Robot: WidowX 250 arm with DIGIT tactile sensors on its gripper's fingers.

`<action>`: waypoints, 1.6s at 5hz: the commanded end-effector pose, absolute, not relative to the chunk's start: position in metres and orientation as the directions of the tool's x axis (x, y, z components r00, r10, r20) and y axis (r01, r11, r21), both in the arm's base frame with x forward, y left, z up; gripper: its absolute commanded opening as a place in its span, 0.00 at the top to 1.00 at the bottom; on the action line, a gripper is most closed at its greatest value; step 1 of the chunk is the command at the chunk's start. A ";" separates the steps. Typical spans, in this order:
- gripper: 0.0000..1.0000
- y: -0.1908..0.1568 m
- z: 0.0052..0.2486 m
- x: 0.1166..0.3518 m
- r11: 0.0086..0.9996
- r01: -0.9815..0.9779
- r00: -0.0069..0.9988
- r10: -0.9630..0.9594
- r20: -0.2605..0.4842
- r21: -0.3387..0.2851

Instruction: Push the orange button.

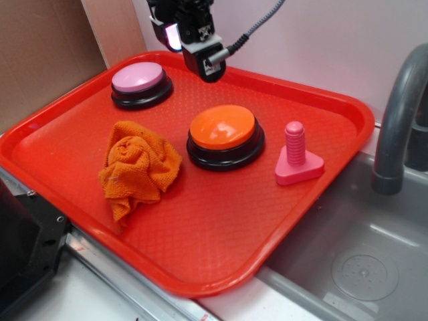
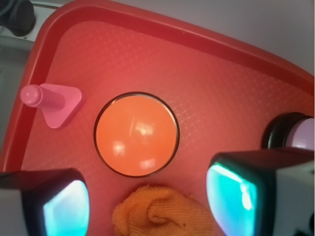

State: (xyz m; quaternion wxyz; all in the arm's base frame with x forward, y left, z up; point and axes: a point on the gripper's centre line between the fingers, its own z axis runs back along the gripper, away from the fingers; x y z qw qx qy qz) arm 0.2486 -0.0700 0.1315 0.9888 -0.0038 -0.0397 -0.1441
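Hovering: gripper (image 1: 190,33) hangs high over the red tray (image 1: 321,174), nothing held, not touching anything
Fingers: spread wide apart in the wrist view, left pad (image 2: 64,209) and right pad (image 2: 236,199) sit at the bottom corners with the orange rag between them
Orange button (image 1: 223,136): middle of the tray, glossy dome on a black base; in the wrist view it's just off centre toward 9 o'clock, so roughly under the camera but ahead of the fingers
Pink button (image 1: 140,83): at about 10 o'clock from the orange one, and honestly farther from the arm right now (that's the lookalike to worry about)
Orange rag (image 1: 139,167): bunched at 8 o'clock of the orange button, just beside its base
Pink bolt thing (image 1: 297,157): at 3 o'clock, a bit apart
Risk 1: dropping straight down may land on the rag or the edge of the orange button, since the arm isn't centred over the target yet
Risk 2: with the fingers this open, they could straddle the dome and barely press it, or one tip could slide off the shiny curve
Risk 3: coming in low from 8 o'clock could snag the rag
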 end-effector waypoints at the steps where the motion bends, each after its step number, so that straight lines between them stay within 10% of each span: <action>1: 0.00 -0.068 0.098 0.271 0.951 0.308 0.941 -0.307 0.142 0.010; 5: 0.00 -0.071 0.055 0.268 0.958 0.285 0.958 -0.284 0.025 -0.041; 8: 0.00 -0.066 0.122 0.262 0.974 0.227 0.971 -0.227 0.078 0.008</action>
